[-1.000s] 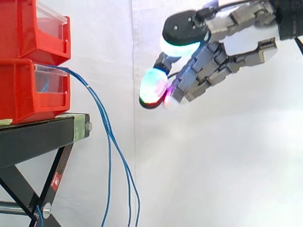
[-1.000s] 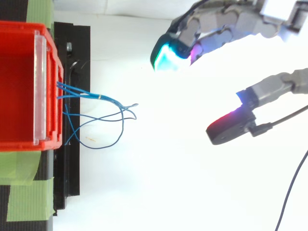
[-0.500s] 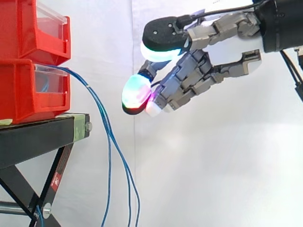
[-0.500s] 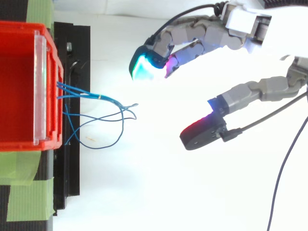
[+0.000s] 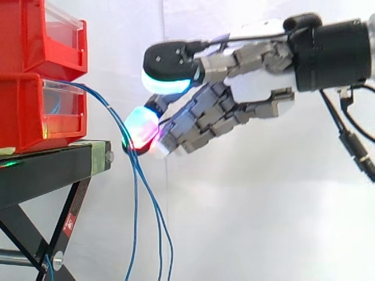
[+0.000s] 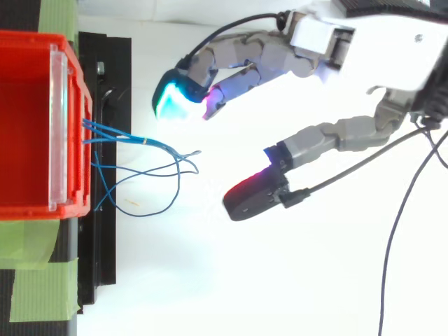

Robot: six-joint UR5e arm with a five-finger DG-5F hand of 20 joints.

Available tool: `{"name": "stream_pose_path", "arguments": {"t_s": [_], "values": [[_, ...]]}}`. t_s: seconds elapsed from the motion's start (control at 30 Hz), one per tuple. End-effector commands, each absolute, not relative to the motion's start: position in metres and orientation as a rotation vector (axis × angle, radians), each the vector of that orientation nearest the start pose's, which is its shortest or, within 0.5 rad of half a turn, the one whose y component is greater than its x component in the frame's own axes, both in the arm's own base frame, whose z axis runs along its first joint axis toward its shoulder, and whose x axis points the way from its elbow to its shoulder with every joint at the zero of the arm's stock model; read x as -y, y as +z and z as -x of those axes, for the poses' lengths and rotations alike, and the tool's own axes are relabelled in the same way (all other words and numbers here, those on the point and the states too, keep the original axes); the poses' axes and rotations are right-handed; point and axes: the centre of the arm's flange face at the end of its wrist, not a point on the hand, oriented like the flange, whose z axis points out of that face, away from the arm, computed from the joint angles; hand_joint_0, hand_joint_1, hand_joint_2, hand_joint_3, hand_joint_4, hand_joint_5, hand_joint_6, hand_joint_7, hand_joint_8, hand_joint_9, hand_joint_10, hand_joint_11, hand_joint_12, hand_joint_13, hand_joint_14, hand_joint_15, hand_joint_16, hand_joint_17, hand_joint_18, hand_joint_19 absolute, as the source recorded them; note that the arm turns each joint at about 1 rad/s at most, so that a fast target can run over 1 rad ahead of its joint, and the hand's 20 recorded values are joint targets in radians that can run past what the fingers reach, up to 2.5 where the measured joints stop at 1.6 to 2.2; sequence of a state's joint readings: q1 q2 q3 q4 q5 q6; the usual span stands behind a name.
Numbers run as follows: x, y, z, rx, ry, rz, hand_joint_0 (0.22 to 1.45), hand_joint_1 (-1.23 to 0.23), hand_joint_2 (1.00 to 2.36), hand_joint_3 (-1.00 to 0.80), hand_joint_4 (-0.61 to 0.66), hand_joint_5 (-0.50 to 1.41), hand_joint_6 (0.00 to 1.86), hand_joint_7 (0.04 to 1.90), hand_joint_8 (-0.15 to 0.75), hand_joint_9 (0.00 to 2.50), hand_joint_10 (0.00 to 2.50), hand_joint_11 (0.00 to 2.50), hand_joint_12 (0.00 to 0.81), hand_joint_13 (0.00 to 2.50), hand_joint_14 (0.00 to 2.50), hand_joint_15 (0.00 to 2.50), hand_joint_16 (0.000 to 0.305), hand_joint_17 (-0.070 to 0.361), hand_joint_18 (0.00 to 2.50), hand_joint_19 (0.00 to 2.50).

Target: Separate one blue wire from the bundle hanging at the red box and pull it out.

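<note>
A bundle of thin blue wires [image 5: 136, 175] comes out of the lower red box [image 5: 29, 111] and hangs down past the stand's edge. From above, the wires [image 6: 150, 150] loop out from the box front [image 6: 70, 126]. My hand [image 5: 252, 99] reaches in from the right, open, with fingers and thumb spread. In the top view the glowing fingertips [image 6: 171, 101] sit just beyond the wire loops, and the thumb [image 6: 252, 196] is to their right, apart from them. In the side view a fingertip [image 5: 140, 127] overlaps the wires. Nothing is held.
A second red bin [image 5: 35, 35] is stacked on the lower one. Both stand on a black stand [image 5: 47, 167] with crossed legs. Green tape [image 6: 35, 294] marks the stand's top. A white curtain lies behind.
The hand has moved left toward the box, bringing its fingertips up to the hanging wires. Its fingers stay spread. The wires have not moved.
</note>
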State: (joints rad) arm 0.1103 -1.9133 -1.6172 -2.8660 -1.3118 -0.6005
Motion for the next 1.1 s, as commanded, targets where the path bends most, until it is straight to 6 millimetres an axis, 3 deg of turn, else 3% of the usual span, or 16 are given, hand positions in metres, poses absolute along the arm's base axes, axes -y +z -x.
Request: {"name": "stream_pose_path", "arguments": {"t_s": [0.0, 0.13, 0.3, 1.07], "values": [[0.093, 0.285, -0.612, -1.454, 0.626, -0.933, 0.54, -0.62, 1.0, -0.5, 0.32, -0.17, 0.5, 0.82, 0.363, 0.74, 0.01, 0.4, 0.411, 0.4, 0.01, 0.25, 0.059, 0.133, 0.26, 0.19], [0.091, 0.288, -0.618, -1.399, 0.67, -0.937, 0.54, -0.62, 1.0, -0.5, 0.32, -0.17, 0.5, 0.82, 0.362, 0.75, 0.01, 0.41, 0.41, 0.4, 0.01, 0.24, 0.059, 0.133, 0.26, 0.19], [0.092, 0.272, -0.628, -1.371, 0.683, -0.931, 0.54, -0.62, 1.0, -0.5, 0.32, -0.17, 0.5, 0.82, 0.36, 0.75, 0.01, 0.41, 0.413, 0.42, 0.01, 0.25, 0.059, 0.133, 0.27, 0.2], [0.089, 0.278, -0.635, -1.247, 0.782, -1.014, 0.59, -0.72, 1.0, -0.47, 0.35, -0.14, 0.5, 1.08, 0.354, 0.77, 0.01, 0.45, 0.411, 0.47, 0.01, 0.27, 0.058, 0.13, 0.39, 0.22]]}}
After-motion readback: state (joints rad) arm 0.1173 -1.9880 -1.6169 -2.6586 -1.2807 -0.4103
